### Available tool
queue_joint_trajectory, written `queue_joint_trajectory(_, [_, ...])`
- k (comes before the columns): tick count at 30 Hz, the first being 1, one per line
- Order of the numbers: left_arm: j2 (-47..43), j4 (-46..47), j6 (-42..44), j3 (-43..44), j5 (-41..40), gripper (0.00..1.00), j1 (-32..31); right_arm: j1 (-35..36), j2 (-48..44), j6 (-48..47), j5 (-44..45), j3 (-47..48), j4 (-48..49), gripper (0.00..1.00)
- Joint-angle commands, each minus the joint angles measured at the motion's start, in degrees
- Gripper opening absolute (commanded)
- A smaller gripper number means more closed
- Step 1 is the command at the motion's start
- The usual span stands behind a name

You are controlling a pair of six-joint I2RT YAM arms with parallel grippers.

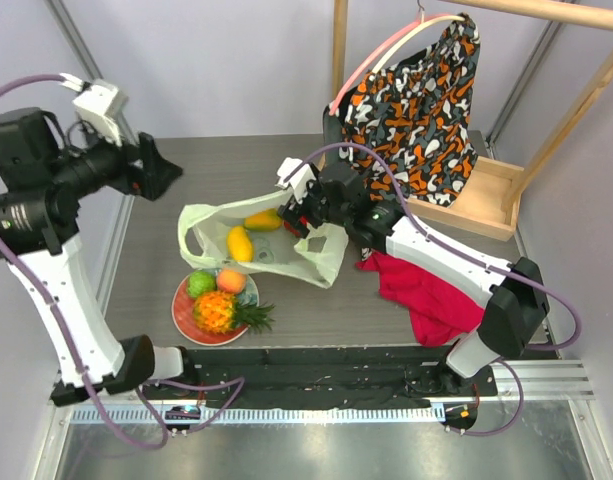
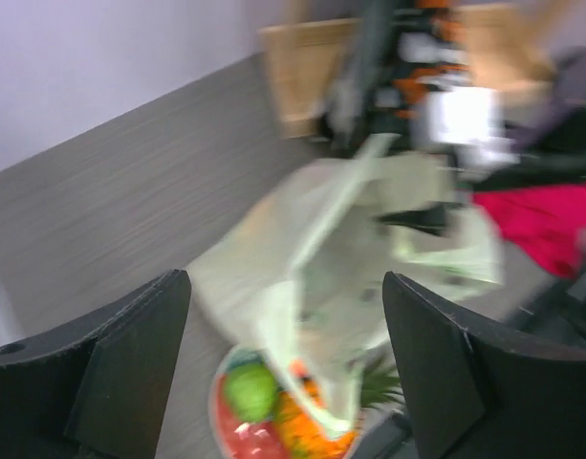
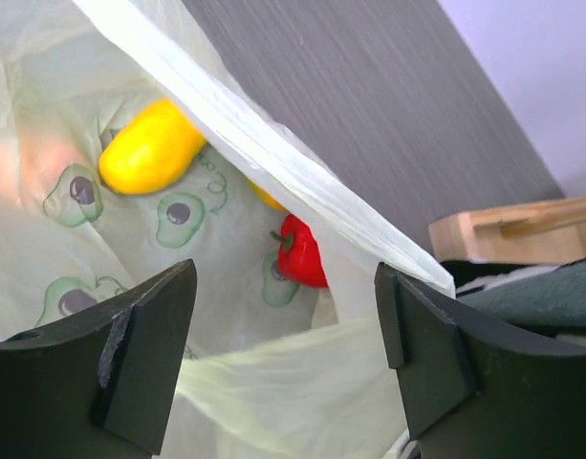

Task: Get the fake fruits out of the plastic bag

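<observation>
The pale yellow-green plastic bag [image 1: 261, 245] lies open mid-table, also in the left wrist view [image 2: 350, 258] and right wrist view [image 3: 273, 382]. Inside are two yellow mangoes [image 1: 240, 243] [image 1: 263, 219] and a red pepper-like piece [image 3: 302, 253]; one mango shows in the right wrist view [image 3: 151, 148]. A green round fruit [image 1: 200, 284], a peach [image 1: 231, 280] and a pineapple [image 1: 218, 312] sit on the red-and-teal plate [image 1: 186, 318]. My right gripper [image 1: 304, 212] is open at the bag's right mouth, just short of the red piece. My left gripper [image 1: 161, 165] is open and empty, high at the far left.
A red cloth [image 1: 431, 295] lies right of the bag under the right arm. An orange-black-white patterned garment [image 1: 416, 100] hangs from a wooden rack [image 1: 486, 195] at the back right. The left wrist view is motion-blurred.
</observation>
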Motion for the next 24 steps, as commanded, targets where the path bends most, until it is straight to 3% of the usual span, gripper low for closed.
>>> queue_joint_trajectory(1, [1.8, 2.2, -7.7, -2.4, 9.2, 0.82, -15.1, -1.0, 0.0, 5.7, -0.2, -1.6, -0.5, 0.83])
queue_joint_trajectory(2, [3.2, 2.3, -6.5, -2.9, 6.8, 0.77, -21.9, -1.4, -0.3, 6.3, -0.1, -1.8, -0.6, 0.84])
queue_joint_trajectory(8, [5.2, 0.5, 5.8, -11.9, -4.2, 0.61, -38.8, -5.1, -2.0, 6.6, 2.1, -3.7, -0.5, 0.86])
queue_joint_trajectory(14, [4.7, 11.8, 15.9, -23.8, -17.2, 0.60, -52.5, -10.5, -1.2, 13.1, -2.6, -2.8, 0.4, 0.86])
queue_joint_trajectory(15, [6.2, 12.7, 17.0, -24.6, -21.5, 0.59, -53.5, -10.7, -0.9, 13.2, -2.9, -2.5, 0.5, 0.86])
queue_joint_trajectory(19, [8.1, 15.8, 22.0, -29.0, -24.8, 0.52, -54.3, -11.0, -0.7, 12.9, -2.4, -1.3, 0.4, 0.86])
queue_joint_trajectory(24, [3.7, 21.2, 25.9, -39.3, -29.0, 0.51, -57.3, -11.3, -1.6, 13.6, -2.8, -1.5, 0.2, 0.88])
